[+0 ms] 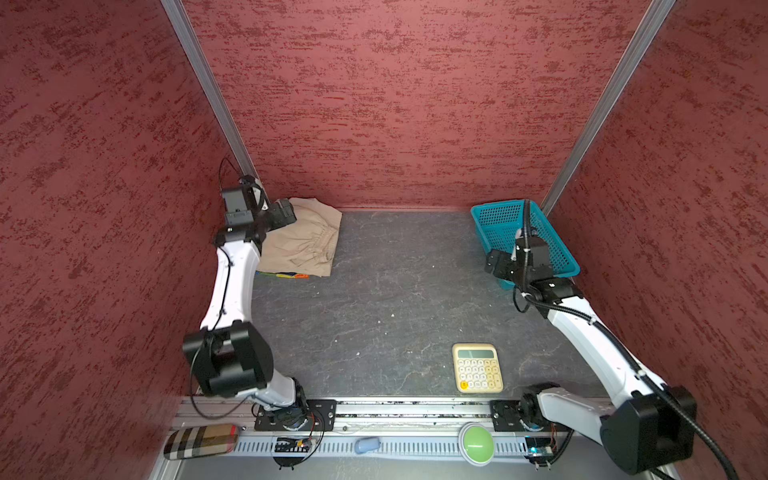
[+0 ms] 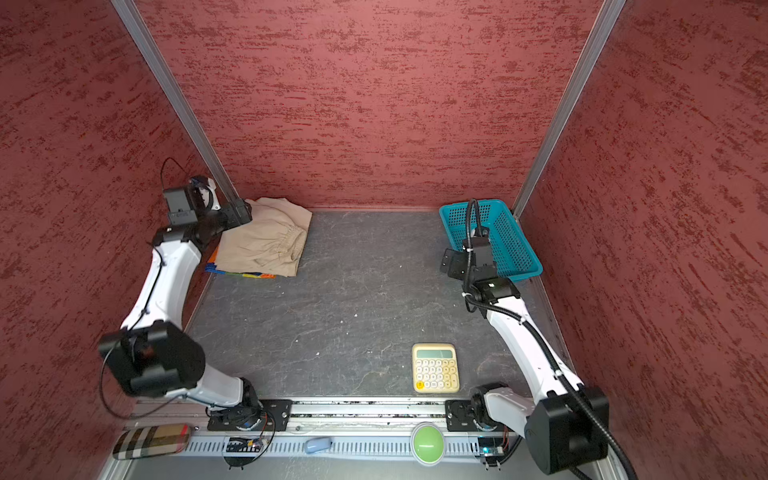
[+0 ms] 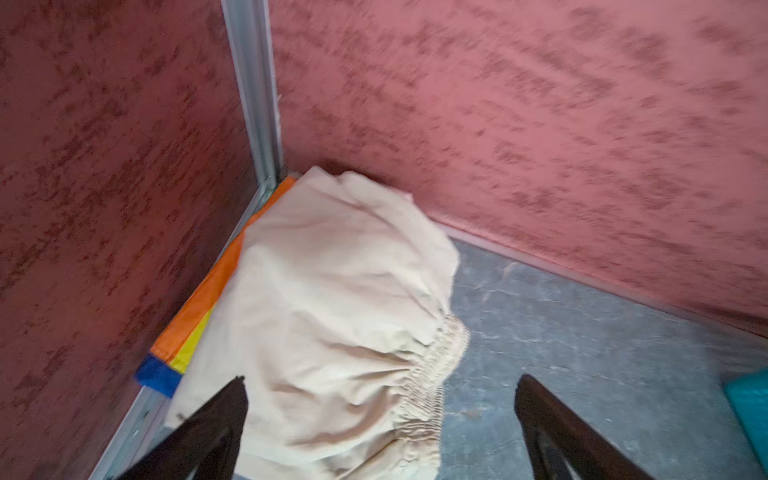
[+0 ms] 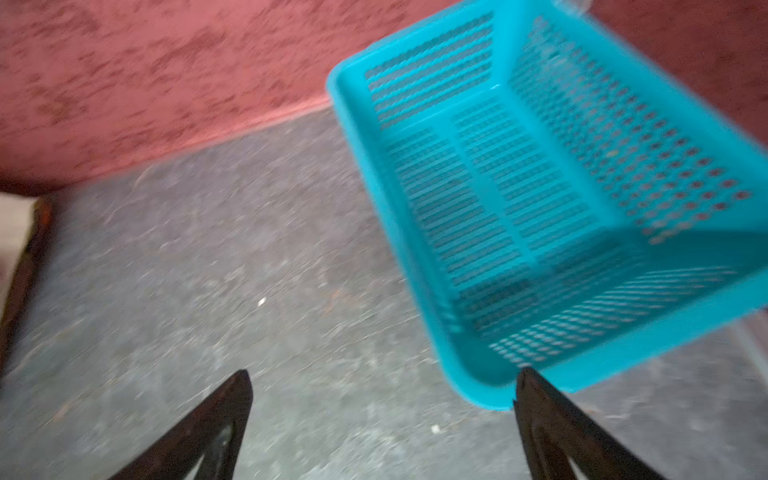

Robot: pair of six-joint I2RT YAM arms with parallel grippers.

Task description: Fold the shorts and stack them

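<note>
Folded beige shorts [image 1: 303, 243] [image 2: 266, 243] [image 3: 340, 299] lie in the back left corner, gathered waist toward the table's middle. Under them, rainbow shorts [image 1: 286, 275] [image 2: 249, 274] [image 3: 195, 316] show only as a coloured edge. My left gripper [image 1: 286, 212] [image 2: 241, 210] [image 3: 380, 386] hovers over the beige shorts' back left part, open and holding nothing. My right gripper [image 1: 492, 262] [image 2: 449, 259] [image 4: 382, 382] is open and empty above the table, beside the teal basket [image 1: 498, 208] [image 2: 469, 206] [image 4: 602, 137].
The basket stands empty in the back right corner. A cream calculator [image 1: 478, 368] [image 2: 435, 368] lies front right. On the front rail sit a green button [image 1: 476, 442], a small blue object [image 1: 367, 444] and a plaid case [image 1: 201, 441]. Red walls close three sides.
</note>
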